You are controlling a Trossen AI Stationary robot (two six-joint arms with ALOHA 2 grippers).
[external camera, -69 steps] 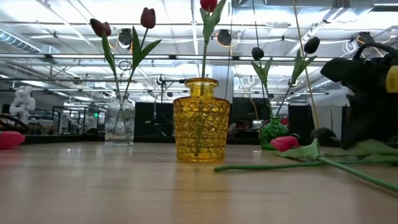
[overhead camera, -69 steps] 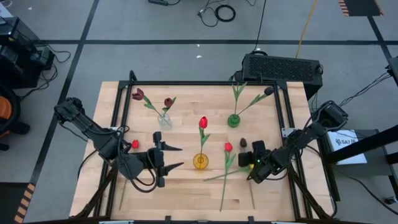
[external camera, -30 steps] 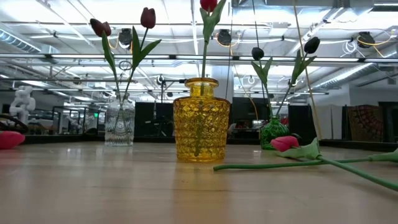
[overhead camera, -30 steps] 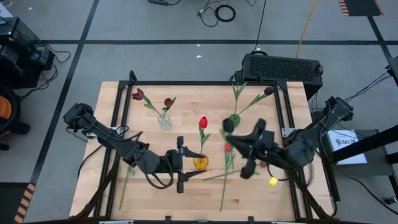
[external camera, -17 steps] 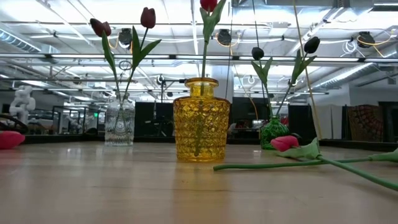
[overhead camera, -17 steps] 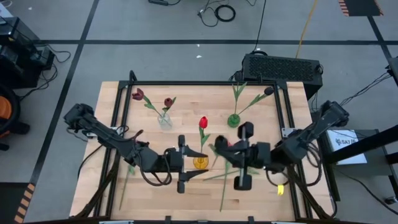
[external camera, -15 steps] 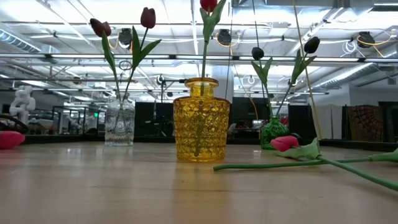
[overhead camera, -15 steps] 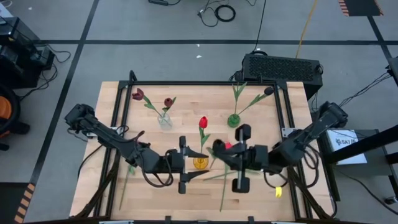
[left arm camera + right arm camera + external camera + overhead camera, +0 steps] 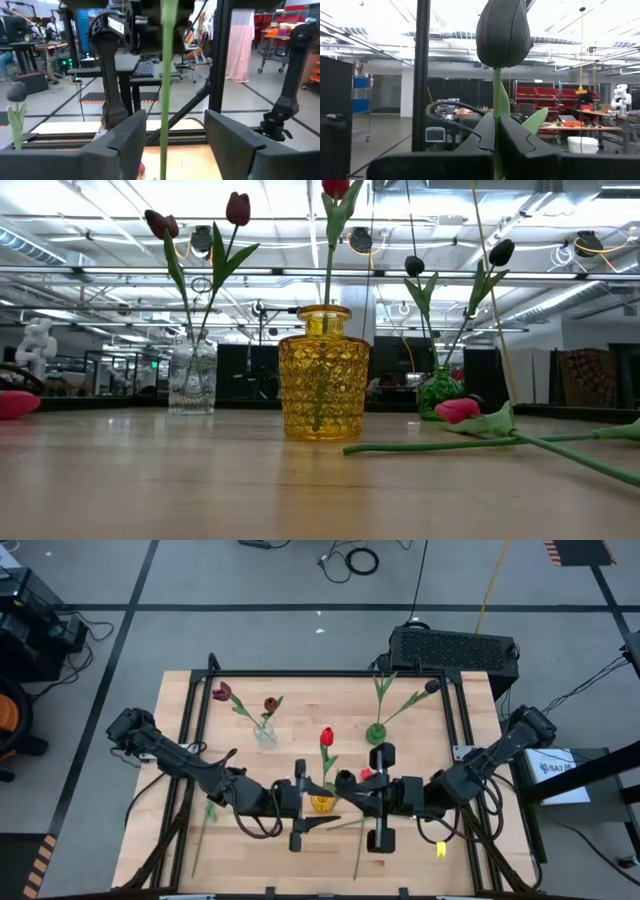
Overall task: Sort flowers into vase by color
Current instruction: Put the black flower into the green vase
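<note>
Dark tulip (image 9: pixel 502 34) pinched upright in right claw (image 9: pixel 496 131), stem between spread left claw (image 9: pixel 172 131).

Three vases stand on the table: a clear vase (image 9: pixel 264 732) toward eleven o'clock, a yellow vase (image 9: pixel 322 801) at centre and a green vase (image 9: pixel 375 733) toward one o'clock. Eight tulip heads can be counted.

- **Maroon tulips** (image 9: pixel 221 692): two.
- **Red tulips** (image 9: pixel 326 736): three, one of them lying toward nine o'clock (image 9: pixel 15 403).
- **Dark tulips** (image 9: pixel 432 686): two, plus one dark tulip (image 9: pixel 502 32) in the right gripper (image 9: pixel 496 134).

Two arms (image 9: pixel 180 755) reach in.
</note>
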